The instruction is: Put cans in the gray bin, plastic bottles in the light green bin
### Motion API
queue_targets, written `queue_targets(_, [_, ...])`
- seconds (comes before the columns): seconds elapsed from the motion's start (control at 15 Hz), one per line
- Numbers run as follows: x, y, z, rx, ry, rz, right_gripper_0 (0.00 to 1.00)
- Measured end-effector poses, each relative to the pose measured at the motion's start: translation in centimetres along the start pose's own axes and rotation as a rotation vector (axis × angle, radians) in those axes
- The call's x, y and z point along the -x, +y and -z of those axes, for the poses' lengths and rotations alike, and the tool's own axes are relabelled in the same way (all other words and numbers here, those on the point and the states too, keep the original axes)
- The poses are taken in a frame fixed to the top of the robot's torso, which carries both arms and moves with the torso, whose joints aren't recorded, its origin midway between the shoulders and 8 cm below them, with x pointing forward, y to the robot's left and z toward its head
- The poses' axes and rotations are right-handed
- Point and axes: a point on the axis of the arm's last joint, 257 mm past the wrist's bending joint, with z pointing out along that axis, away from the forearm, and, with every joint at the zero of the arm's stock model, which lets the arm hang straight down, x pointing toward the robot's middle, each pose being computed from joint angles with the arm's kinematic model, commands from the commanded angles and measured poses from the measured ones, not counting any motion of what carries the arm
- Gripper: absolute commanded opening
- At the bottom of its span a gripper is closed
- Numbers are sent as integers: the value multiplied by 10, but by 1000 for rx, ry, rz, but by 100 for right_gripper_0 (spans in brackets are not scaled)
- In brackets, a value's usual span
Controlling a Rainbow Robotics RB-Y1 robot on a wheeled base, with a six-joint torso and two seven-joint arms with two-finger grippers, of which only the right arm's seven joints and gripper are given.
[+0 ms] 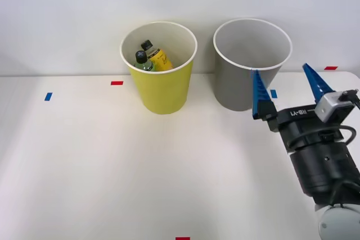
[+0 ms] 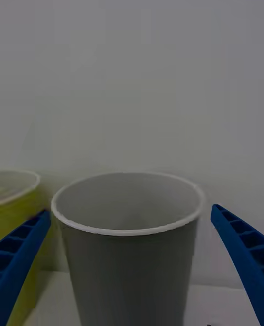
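The gray bin point(image 1: 242, 77) stands at the back right of the table, and the wrist view looks straight at the gray bin point(image 2: 129, 260). To its left stands the light green bin point(image 1: 160, 85), whose edge is the light green bin point(image 2: 16, 205) in the wrist view. Inside it lie two plastic bottles with black caps, a yellow one point(image 1: 157, 55) and a green one point(image 1: 144, 62). My right gripper point(image 1: 284, 85) hovers open just in front of and right of the gray bin, holding nothing; its blue fingers point(image 2: 239, 249) flank the gray bin. No cans are in view.
Small red tape marks point(image 1: 117, 82) and blue tape marks point(image 1: 48, 96) dot the white table point(image 1: 112, 167). A pale wall rises right behind the bins. The table's right edge runs near my arm.
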Motion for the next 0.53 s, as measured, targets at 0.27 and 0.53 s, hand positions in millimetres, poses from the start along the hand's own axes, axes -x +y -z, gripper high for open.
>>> queue_targets(0.27, [-14,-32,23,-57,47,106,100])
queue_targets(0.53, [-21,-51,41,-94,79,184,100])
